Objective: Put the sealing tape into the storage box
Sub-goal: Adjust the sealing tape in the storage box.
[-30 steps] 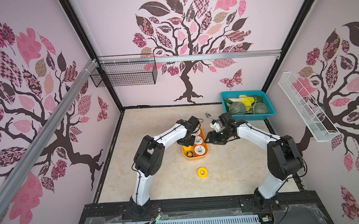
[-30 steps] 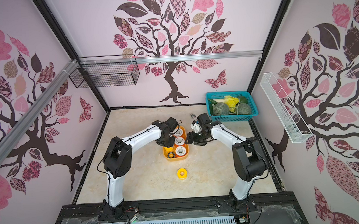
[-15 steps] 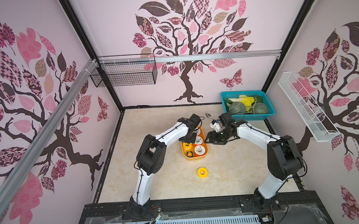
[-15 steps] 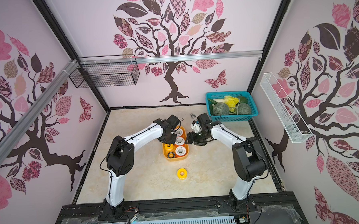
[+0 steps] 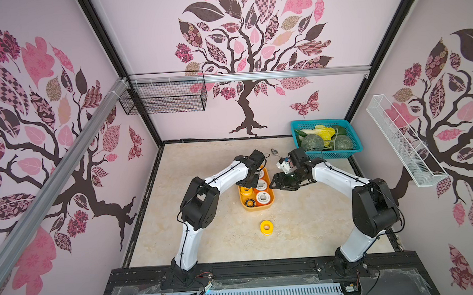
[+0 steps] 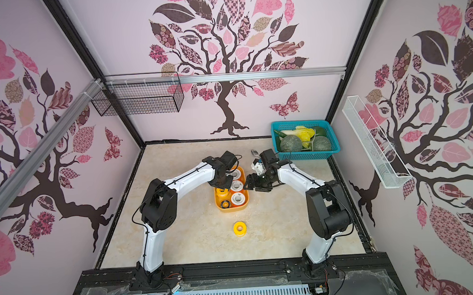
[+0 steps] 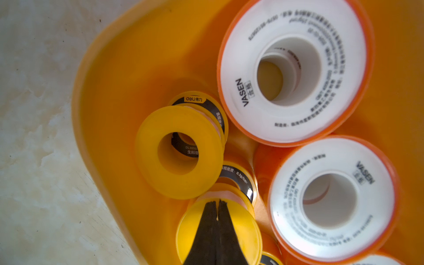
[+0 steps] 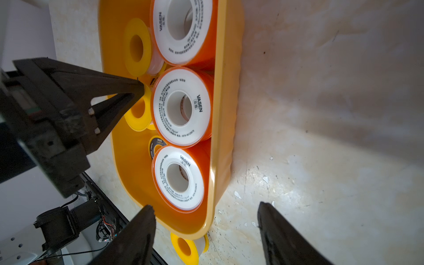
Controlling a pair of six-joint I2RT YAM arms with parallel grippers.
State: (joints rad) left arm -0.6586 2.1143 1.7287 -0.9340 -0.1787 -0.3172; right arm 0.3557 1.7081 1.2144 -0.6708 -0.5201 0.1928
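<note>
Plenty of bare desk (image 5: 302,227) around loose yellow roll (image 5: 266,227). Shows left tool (image 7: 217,203) closed over storage box (image 5: 256,208), right tool (image 8: 204,205) agape beside its rim.

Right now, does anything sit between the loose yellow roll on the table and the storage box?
Nothing visible does. The yellow roll lies alone on the table, apart from the near end of the storage box, with only open tabletop between them.
</note>
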